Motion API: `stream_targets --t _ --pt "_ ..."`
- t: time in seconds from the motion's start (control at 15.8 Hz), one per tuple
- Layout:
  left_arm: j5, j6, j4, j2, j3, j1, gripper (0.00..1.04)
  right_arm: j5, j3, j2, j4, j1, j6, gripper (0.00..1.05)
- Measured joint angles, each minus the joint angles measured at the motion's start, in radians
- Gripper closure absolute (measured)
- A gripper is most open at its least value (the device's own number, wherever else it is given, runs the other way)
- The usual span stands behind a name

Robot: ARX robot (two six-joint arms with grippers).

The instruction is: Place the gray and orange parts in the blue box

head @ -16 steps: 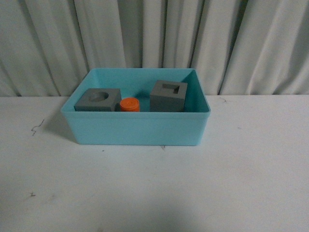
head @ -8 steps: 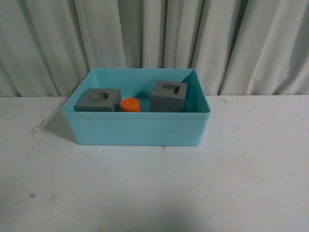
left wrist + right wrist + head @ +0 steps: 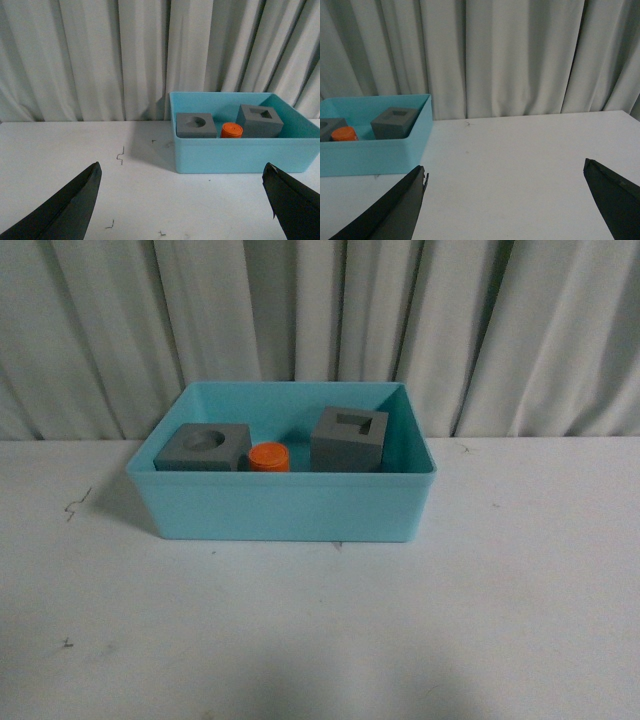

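Note:
The blue box [image 3: 285, 505] stands on the white table near the curtain. Inside it sit a gray cube with a round hole [image 3: 205, 447], an orange cylinder [image 3: 269, 457] and a gray cube with a rectangular hole [image 3: 349, 439]. The left wrist view shows the box [image 3: 240, 152] with the round-hole cube [image 3: 196, 125], the cylinder [image 3: 232, 130] and the other cube [image 3: 259, 120]. My left gripper [image 3: 182, 170] is open, empty, well short of the box. My right gripper [image 3: 505, 170] is open and empty over bare table, beside the box [image 3: 375, 155]. Neither arm appears in the front view.
A gray pleated curtain [image 3: 320, 320] hangs right behind the table. Small dark scuff marks [image 3: 76, 504] dot the white tabletop [image 3: 320, 640].

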Motion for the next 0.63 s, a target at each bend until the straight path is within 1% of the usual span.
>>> stream_targets --t 0.63 --pt "0.000 0.000 0.000 0.000 0.000 0.000 0.07 0.000 0.000 0.000 0.000 0.000 0.000 0.06"
